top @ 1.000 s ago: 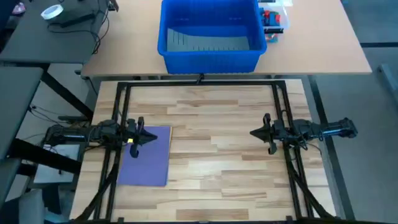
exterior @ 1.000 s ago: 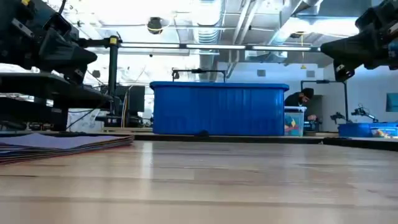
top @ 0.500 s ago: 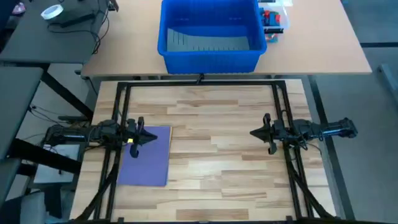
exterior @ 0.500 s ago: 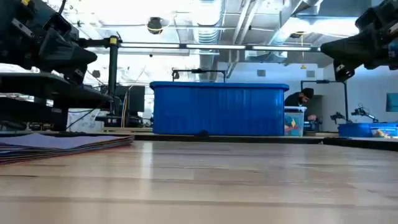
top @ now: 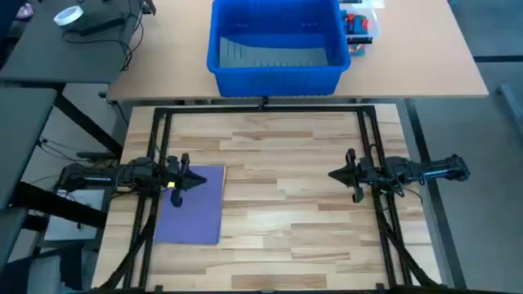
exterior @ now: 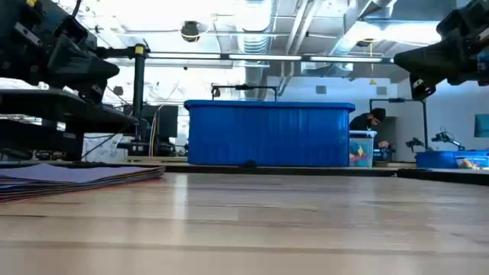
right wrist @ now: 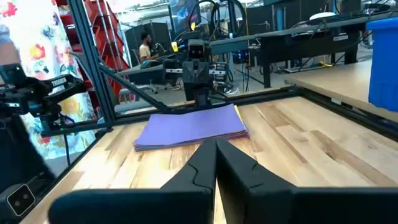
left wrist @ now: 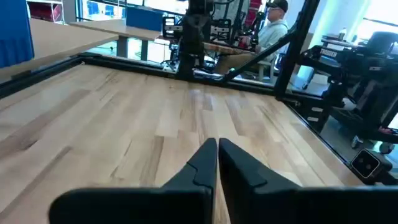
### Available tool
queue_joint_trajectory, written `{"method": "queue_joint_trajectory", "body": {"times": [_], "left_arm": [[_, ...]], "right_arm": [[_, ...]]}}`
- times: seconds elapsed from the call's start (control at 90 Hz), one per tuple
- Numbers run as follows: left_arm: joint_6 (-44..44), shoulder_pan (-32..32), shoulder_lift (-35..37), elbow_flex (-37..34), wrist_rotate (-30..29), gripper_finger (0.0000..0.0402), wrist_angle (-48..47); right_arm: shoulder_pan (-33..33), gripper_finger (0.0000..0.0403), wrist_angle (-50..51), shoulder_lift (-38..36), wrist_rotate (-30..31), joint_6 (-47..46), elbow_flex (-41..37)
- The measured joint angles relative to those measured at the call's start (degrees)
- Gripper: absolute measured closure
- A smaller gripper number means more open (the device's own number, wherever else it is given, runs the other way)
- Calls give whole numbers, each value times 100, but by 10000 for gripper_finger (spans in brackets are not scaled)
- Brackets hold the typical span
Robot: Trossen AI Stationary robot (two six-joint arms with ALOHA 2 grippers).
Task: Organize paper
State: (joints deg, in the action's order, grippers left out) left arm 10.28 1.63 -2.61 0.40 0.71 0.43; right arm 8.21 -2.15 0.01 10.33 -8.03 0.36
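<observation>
Bench: pale wood planks inside a black frame, seen from straight above, with both arms reaching in from the two sides.
Paper: and there's the stack, purple sheet on top, lying flat at the left side of the bench; a sliver of yellow peeks out along its edge in the right wrist view, and from table height the sheets sit slightly fanned at their edges.
Left gripper: hanging over the far edge of the paper, pointing toward the middle of the bench; from its own wrist camera the two dark fingers are pressed together, tip to tip, with nothing between them.
Right gripper: waiting at the right side of the bench, well apart from the paper and facing it across bare planks; its fingers are together too, holding nothing.
Blue bin: past the frame, on a second, lighter tabletop, sits a big blue plastic bin; from table height it fills the middle of the background.
Small box: just beside the bin's right end, a clear box with red and blue contents.
Far left: a dark side desk with cables and a roll of white tape.
Room beyond: a person is seated at a workstation behind the far arm in the left wrist view.
</observation>
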Motion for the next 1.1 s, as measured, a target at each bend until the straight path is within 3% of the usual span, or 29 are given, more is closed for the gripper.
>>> {"method": "queue_joint_trajectory", "body": {"times": [0.378, 0.478, 0.578, 0.711, 0.856, 0.944, 1.1], "left_arm": [[55, -1, -7, 4, -135, 402, 211], [995, -28, -36, 179, -786, 402, 192], [1594, -53, -146, 490, -920, 402, 423], [491, -53, -543, 1080, -527, 402, 466], [-467, -53, -1454, 2141, -856, 402, 47], [-365, -53, -2100, 2836, -1156, 402, -662], [776, -75, -3148, 3985, -1493, 402, -1887]], "right_arm": [[0, 403, -2, 0, 0, 0, 0], [0, 403, -2, 0, 0, 0, -1], [0, 403, -2, 0, -2, 0, -2], [2, 403, -9, 0, 0, 0, -2], [2, 403, -17, 1, 0, 0, -2], [2, 403, -18, 2, 0, 0, -2], [2, 403, -20, 2, 0, 0, -2]]}}
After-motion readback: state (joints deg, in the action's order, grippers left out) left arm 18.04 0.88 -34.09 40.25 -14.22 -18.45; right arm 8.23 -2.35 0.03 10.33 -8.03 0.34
